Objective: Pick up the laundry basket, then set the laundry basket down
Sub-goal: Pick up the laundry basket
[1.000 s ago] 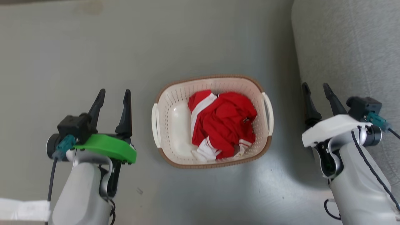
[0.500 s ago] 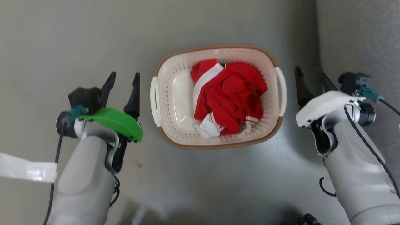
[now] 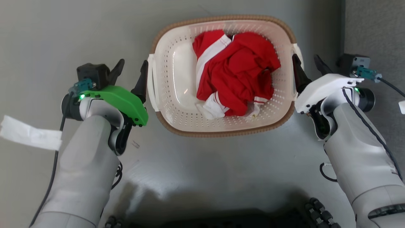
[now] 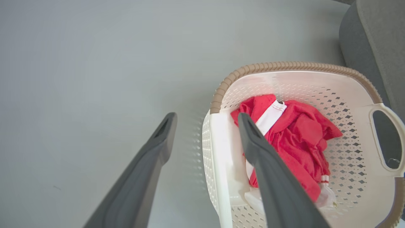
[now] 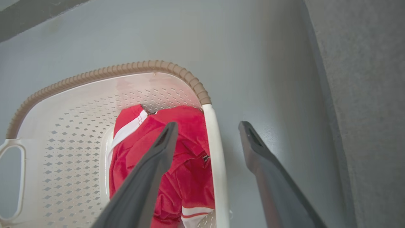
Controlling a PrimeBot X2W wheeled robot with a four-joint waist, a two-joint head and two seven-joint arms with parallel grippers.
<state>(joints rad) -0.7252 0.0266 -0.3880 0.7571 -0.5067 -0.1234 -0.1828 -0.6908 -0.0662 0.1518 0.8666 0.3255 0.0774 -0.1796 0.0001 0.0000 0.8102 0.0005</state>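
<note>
The left pincer [image 3: 133, 65] and right pincer [image 3: 305, 60], both spread wide and empty, straddle the white loop handles [image 4: 218, 158] of the laundry basket [image 3: 177, 95]. It sits on the grey floor [image 3: 63, 31], a red garment [image 3: 240, 72] inside. Stiff, slick plastic, likely light; an even lift by both handles looks safest.

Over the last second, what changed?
Both arms moved down. The left hand now straddles the left handle of the basket, the right hand the right handle; both open, nothing gripped. The camera moved too. Basket and red clothes inside it unchanged.
</note>
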